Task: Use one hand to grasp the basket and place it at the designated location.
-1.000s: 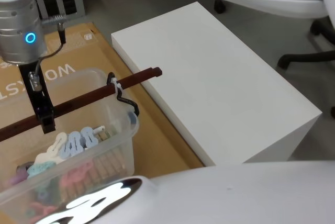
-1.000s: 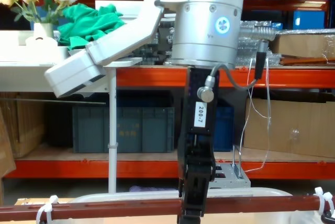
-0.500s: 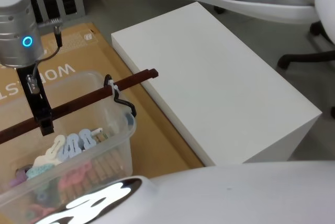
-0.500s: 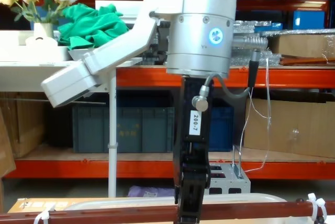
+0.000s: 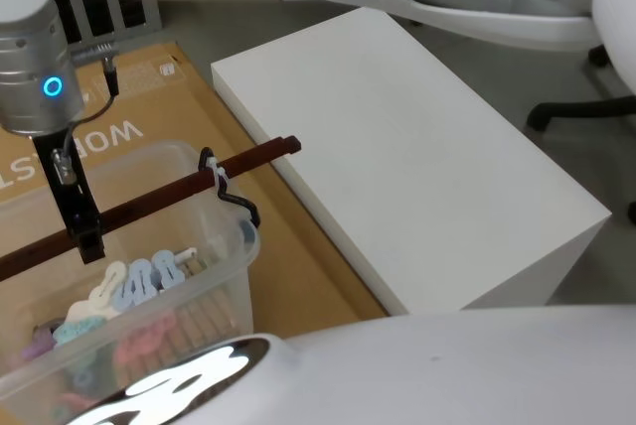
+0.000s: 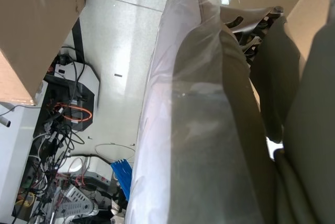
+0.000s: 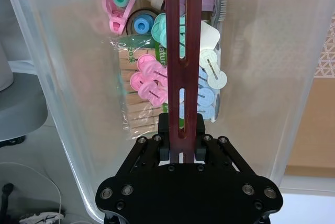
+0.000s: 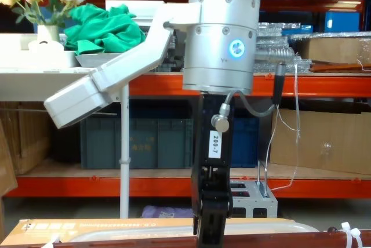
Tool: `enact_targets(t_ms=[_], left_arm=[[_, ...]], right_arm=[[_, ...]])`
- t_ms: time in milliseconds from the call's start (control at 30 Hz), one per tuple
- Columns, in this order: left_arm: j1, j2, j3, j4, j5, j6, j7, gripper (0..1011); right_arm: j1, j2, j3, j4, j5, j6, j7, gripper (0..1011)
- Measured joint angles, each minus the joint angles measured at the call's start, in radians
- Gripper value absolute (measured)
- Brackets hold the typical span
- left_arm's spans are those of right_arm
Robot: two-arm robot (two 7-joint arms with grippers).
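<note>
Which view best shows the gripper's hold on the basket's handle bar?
The right wrist view: the right gripper clamps the handle bar, close up, above the basket. The head view shows it sideways, farther off; the chest view catches the bar at its bottom edge.

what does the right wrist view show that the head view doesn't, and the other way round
Only the right wrist view: the long slots in the handle bar, and the jaws pressing it from both sides. Only the head view: the black clip, the white zip tie, the arm's blue ring light, the broad top of the white box. Both: the right gripper shut on the bar, and pastel pegs inside the basket.
</note>
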Motion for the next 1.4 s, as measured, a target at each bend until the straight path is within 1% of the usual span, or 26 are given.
enact_targets(t_ms=[833, 1400], left_arm=[[0.000, 0.000, 0.000, 0.000, 0.000, 0.000, 0.000, 0], [0.000, 0.000, 0.000, 0.000, 0.000, 0.000, 0.000, 0]], right_arm=[[-0.015, -0.020, -0.008, 0.046, 0.002, -0.031, 0.007, 239], [-0.026, -0.027, -0.020, 0.053, -0.008, -0.030, 0.007, 239]])
